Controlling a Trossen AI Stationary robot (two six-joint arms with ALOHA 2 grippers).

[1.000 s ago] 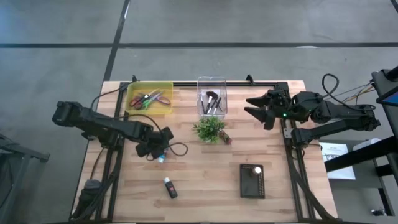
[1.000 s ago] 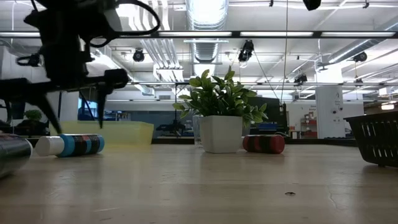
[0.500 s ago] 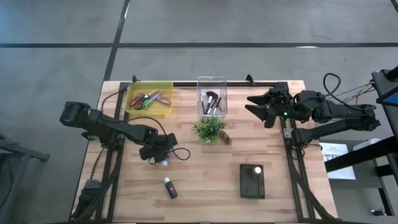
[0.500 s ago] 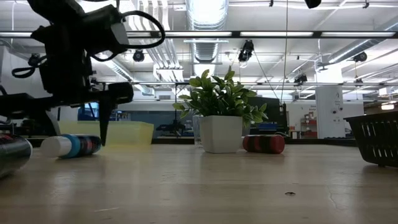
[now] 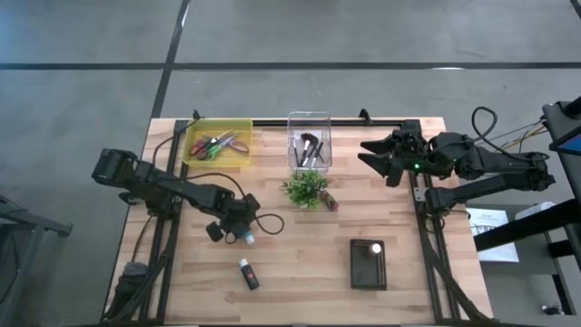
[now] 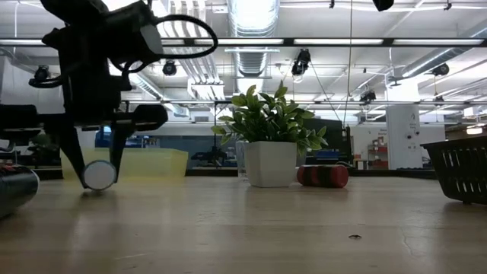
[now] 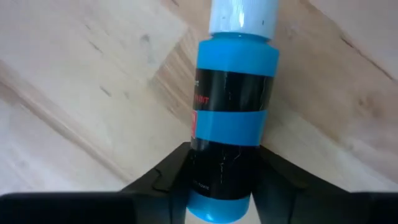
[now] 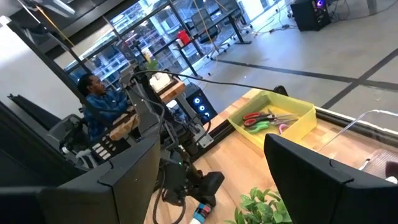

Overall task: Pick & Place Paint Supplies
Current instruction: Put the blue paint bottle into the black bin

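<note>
A blue paint tube (image 7: 233,106) with a black label and a white cap lies on the wooden table (image 5: 300,254), left of the middle. My left gripper (image 5: 238,233) stands over it, shut on it. In the low view the tube's white cap (image 6: 99,175) faces the camera between the two fingers. My right gripper (image 5: 370,155) hangs open and level, high over the table's far right, with nothing in it. A black tube with a white cap (image 5: 248,273) lies near the front edge. A red-and-black tube (image 6: 323,176) lies beside the potted plant (image 5: 306,188). My left gripper pinches the blue tube between its two fingers (image 7: 163,182), one on each long side of the body (image 7: 214,186), toward the end away from the cap. The fingers come steeply from above and lie across the tube. The tube lies on the table.
A yellow bin (image 5: 218,143) with scissors stands at the far left. Beside it is a clear bin (image 5: 309,143) with brushes. A black basket (image 5: 368,264) sits at the near right. A person (image 8: 99,102) sits beyond the table's left side.
My left gripper has sunk onto the blue tube, shifted a little toward the table's right and near edges, and its fingers have closed in on the tube. The tube has turned about on the table: it lay sideways to the low camera, and its cap faces that camera now.
</note>
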